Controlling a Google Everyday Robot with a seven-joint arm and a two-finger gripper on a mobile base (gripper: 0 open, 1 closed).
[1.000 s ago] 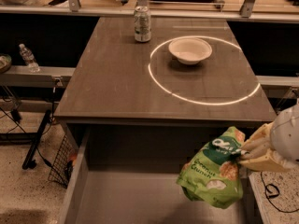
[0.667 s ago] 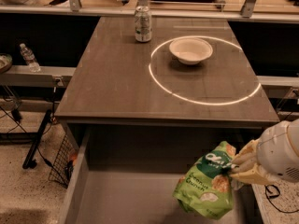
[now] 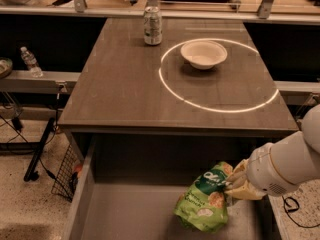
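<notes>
A green snack bag [image 3: 206, 199] hangs inside the open drawer [image 3: 125, 214] below the table top, toward the drawer's right side. My gripper [image 3: 234, 185] comes in from the right and is shut on the bag's upper right corner. The bag's lower end is close to the drawer floor; I cannot tell whether it touches. The white arm [image 3: 287, 164] reaches in over the drawer's right wall.
On the grey table [image 3: 125, 89] stand a drink can [image 3: 152, 26] at the back and a white bowl [image 3: 203, 54] inside a bright ring of light. A water bottle [image 3: 30, 61] lies on a ledge at left. A wire basket [image 3: 65, 174] stands by the drawer's left side.
The arm has lowered and moved left, carrying the green bag deeper into the drawer. The grip on the bag is unchanged.
</notes>
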